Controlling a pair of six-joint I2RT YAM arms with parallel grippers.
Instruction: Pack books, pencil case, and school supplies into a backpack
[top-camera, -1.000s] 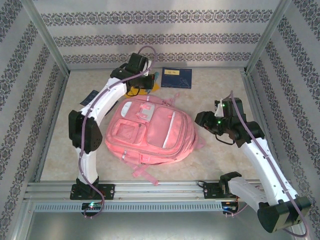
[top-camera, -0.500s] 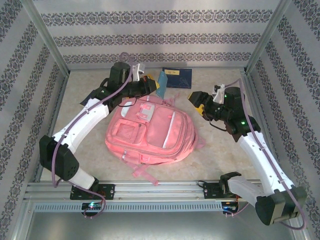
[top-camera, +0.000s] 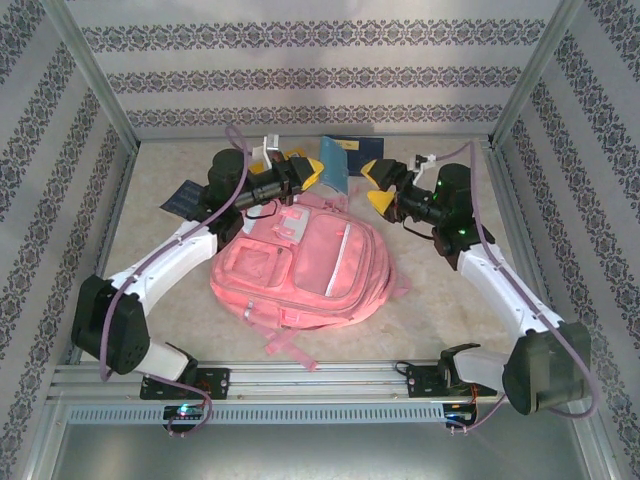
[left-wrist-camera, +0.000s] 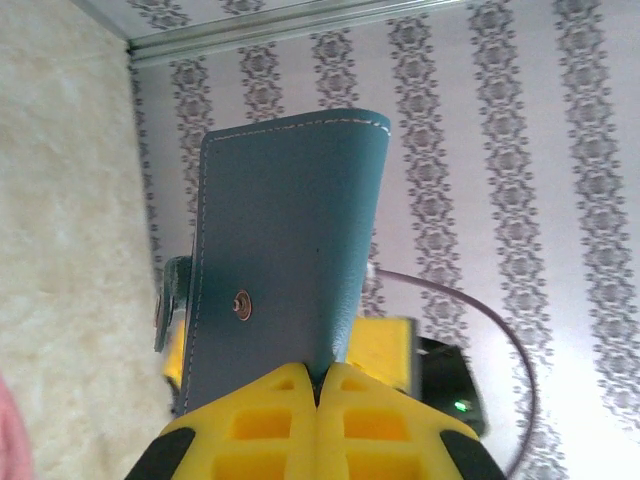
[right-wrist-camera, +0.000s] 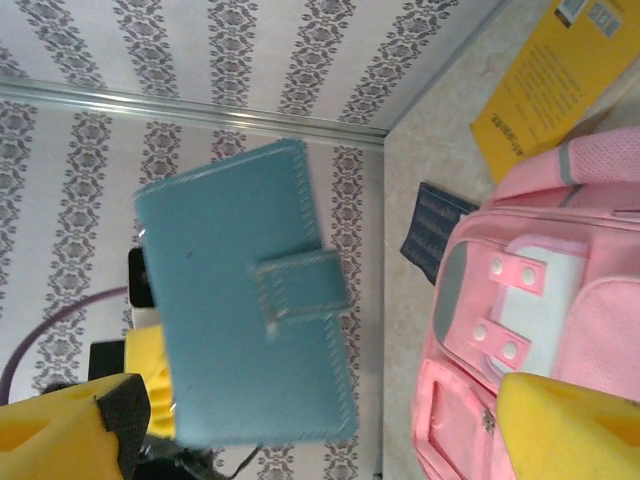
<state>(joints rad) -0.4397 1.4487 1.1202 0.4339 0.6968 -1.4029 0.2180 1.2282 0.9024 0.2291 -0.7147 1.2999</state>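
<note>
teal book (left-wrist-camera: 290, 250): flat rect., smooth leather-like, stitched edge, snap tab. long axis in line w/ l gripper (left-wrist-camera: 318, 400), pinching it at backpack (top-camera: 300, 265) far edge. r gripper (top-camera: 379, 186) spread wide.

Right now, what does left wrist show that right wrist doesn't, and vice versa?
Left wrist: the left gripper shut on the lower edge of the teal book, whose plain cover with a snap stud faces the camera.
Right wrist: the book's other cover with its strap tab, and the right gripper open, one finger on each side. Past it, the backpack, the yellow-orange book and the dark blue patterned book lie on the table.
Both: the teal book held in the air against the wallpapered wall.
</note>
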